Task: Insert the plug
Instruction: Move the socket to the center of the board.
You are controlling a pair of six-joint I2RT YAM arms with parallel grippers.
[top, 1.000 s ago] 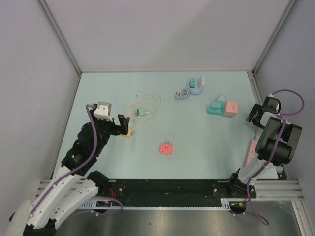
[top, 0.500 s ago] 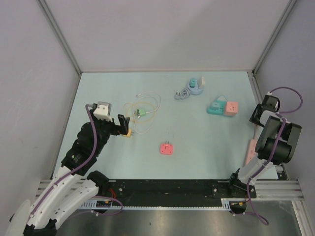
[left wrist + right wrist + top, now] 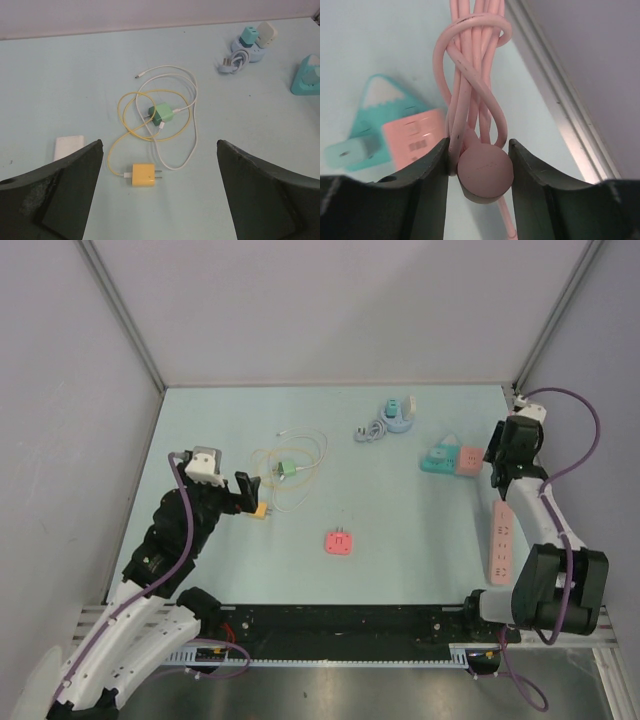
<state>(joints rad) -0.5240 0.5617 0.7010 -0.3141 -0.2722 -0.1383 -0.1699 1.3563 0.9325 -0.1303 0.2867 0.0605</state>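
Note:
A round pink plug (image 3: 485,170) with its bundled pink cord (image 3: 472,75) sits between the fingers of my right gripper (image 3: 479,165), which is shut on it. In the top view this gripper (image 3: 497,472) hangs at the right edge, above the pink power strip (image 3: 502,538). My left gripper (image 3: 159,146) is open, well above the table. A yellow charger plug (image 3: 143,174) lies between and just ahead of its fingers, prongs pointing right. From above, that gripper (image 3: 250,495) is next to the yellow charger (image 3: 259,509).
A green charger (image 3: 162,113) lies in tangled yellow and white cables. A red square socket (image 3: 340,541) lies mid-table. Teal and pink socket cubes (image 3: 452,459) are close to the right gripper. A blue round socket (image 3: 397,413) with chargers stands at the back.
The right arm has moved up and toward the far side and its jaws have closed on the pink plug. The pink power strip now shows. The left arm has barely moved.

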